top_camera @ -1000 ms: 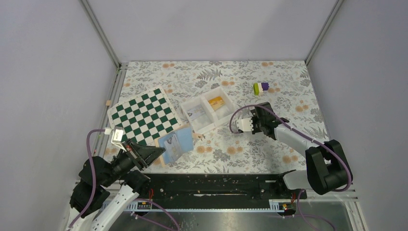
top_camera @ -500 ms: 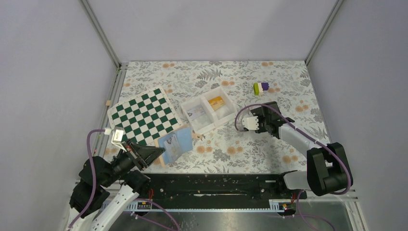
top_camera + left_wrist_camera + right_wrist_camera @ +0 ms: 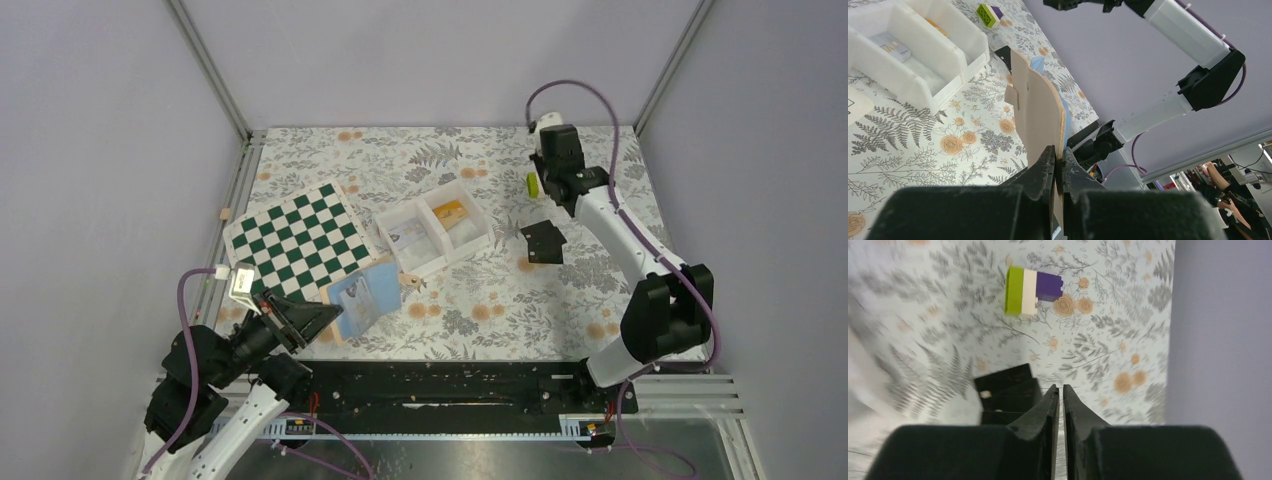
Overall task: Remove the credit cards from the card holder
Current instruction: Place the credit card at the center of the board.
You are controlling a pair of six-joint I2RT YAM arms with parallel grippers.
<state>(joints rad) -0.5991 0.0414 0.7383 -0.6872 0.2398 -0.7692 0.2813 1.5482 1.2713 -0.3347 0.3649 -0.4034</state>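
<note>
Top external: my floral-print desk (image 3: 600,300) between plain grey walls (image 3: 120,150); left tool (image 3: 1058,152) clamps the tan-bordered pale blue card holder (image 3: 1038,110); right tool (image 3: 1060,390) pressed together, its view blurred.

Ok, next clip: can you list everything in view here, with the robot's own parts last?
card holder: one, pale blue with a tan border, near left of the mat
credit card: one, pale, in the tray's left compartment
orange card: one, in the tray's right compartment
white tray: one, two compartments, mid-mat
chequered board: one, green and white, left of the tray
toy block: one, green, white and purple, far right
black cards: a few, flat and overlapping, right of the tray
floral mat: one, covers the table
left gripper: shut on the card holder's edge
right gripper: shut, empty, above the mat's far right
</note>
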